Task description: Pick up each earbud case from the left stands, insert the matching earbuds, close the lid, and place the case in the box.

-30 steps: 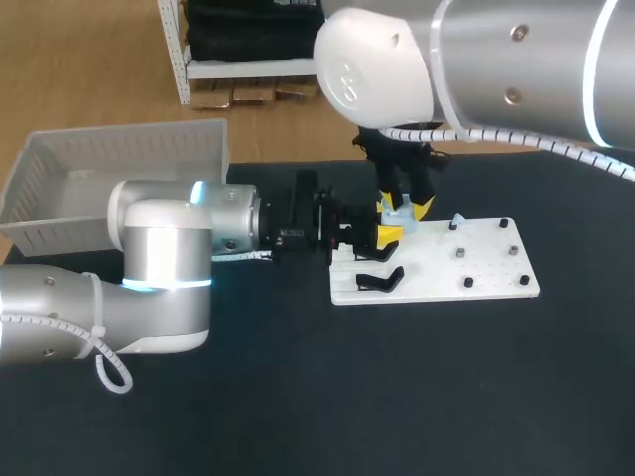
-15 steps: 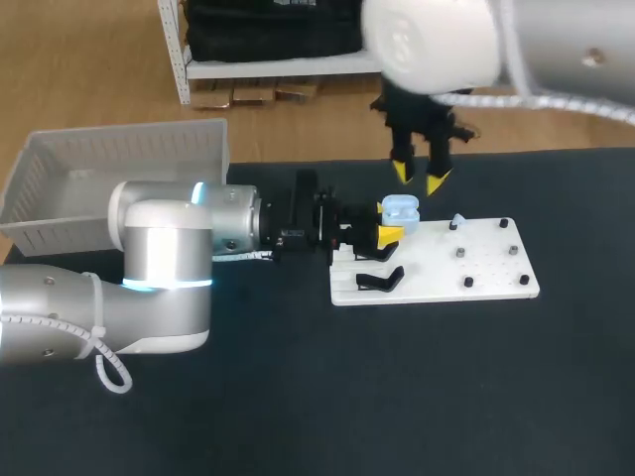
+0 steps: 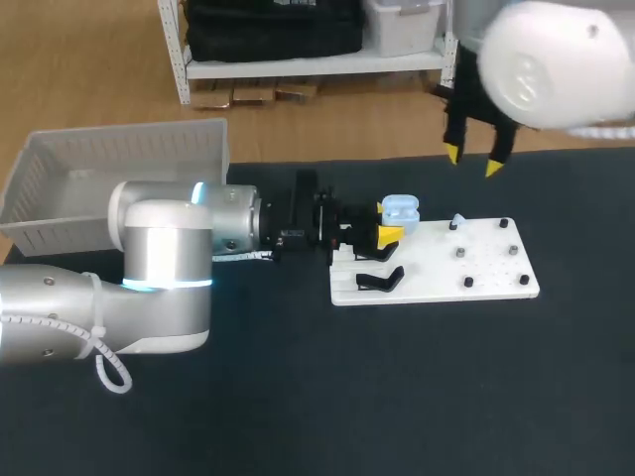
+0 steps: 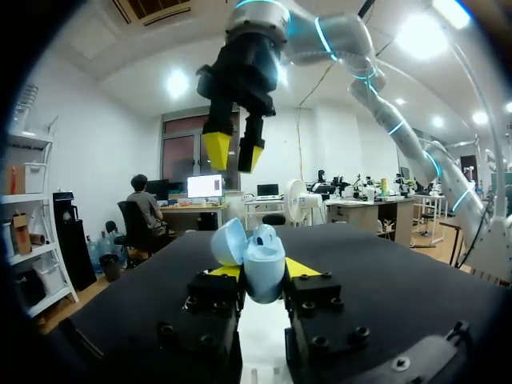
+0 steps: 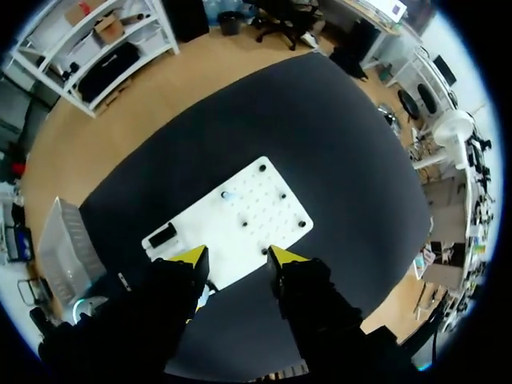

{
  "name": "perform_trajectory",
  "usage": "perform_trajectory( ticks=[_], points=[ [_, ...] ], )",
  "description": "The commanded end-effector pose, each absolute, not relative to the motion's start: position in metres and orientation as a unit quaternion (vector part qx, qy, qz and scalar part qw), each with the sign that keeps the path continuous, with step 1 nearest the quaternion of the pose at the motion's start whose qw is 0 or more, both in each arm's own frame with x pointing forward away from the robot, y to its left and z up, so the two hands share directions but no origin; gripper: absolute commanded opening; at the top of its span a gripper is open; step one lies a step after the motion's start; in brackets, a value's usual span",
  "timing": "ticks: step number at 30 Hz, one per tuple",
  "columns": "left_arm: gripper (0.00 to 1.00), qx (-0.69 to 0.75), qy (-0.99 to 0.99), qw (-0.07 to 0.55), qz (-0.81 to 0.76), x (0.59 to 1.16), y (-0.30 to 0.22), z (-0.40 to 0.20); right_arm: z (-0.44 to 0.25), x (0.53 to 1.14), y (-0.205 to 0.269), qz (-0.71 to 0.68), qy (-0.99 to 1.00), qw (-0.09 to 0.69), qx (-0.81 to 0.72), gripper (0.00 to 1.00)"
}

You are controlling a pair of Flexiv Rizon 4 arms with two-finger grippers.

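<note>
A light-blue earbud case (image 3: 400,208) is held over the left end of the white board (image 3: 496,278). My left gripper (image 3: 383,236) is shut on it. From the left wrist, the case (image 4: 264,268) sits between the yellow tips of the left gripper (image 4: 262,274), its lid tipped open to one side. My right gripper (image 3: 472,161) hangs high over the table's far edge, open and empty, well clear of the case. It also shows as the right gripper (image 4: 236,152) above the case. A small blue earbud (image 3: 456,220) rests on the board.
A white basket (image 3: 119,159) stands at the back left. A black stand (image 3: 379,280) sits on the board's left end and several dark pegs (image 3: 462,253) dot its right half. From the right gripper (image 5: 238,256), the board (image 5: 264,216) lies far below.
My right gripper has lifted off the case and swung up and to the right, its fingers spreading wider. The left arm and the case have stayed put.
</note>
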State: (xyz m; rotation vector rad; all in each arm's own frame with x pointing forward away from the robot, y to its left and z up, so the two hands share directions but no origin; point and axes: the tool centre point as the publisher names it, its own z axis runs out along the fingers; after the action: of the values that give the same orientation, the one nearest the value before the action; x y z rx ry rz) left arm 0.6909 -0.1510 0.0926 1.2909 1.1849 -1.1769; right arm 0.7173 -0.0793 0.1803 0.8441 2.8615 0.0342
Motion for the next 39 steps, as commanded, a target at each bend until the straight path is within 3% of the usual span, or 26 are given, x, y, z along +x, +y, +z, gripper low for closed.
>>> perform_trajectory(
  ticks=[1, 23, 39],
  points=[
    [0.0, 0.531, 0.489, 0.496, -0.483, 0.689, -0.151, 0.092, 0.17, 0.722, -0.091, 0.097, 0.96, 0.091, 0.247, 0.5],
    [0.0, 0.531, 0.489, 0.496, -0.483, 0.689, -0.151, 0.092, 0.086, 0.736, -0.087, 0.085, 0.989, 0.101, 0.069, 0.55],
    [0.0, 0.531, 0.489, 0.496, -0.483, 0.689, -0.151, 0.092, 0.051, 0.758, -0.088, 0.083, 0.99, 0.092, 0.068, 0.45]
  ],
)
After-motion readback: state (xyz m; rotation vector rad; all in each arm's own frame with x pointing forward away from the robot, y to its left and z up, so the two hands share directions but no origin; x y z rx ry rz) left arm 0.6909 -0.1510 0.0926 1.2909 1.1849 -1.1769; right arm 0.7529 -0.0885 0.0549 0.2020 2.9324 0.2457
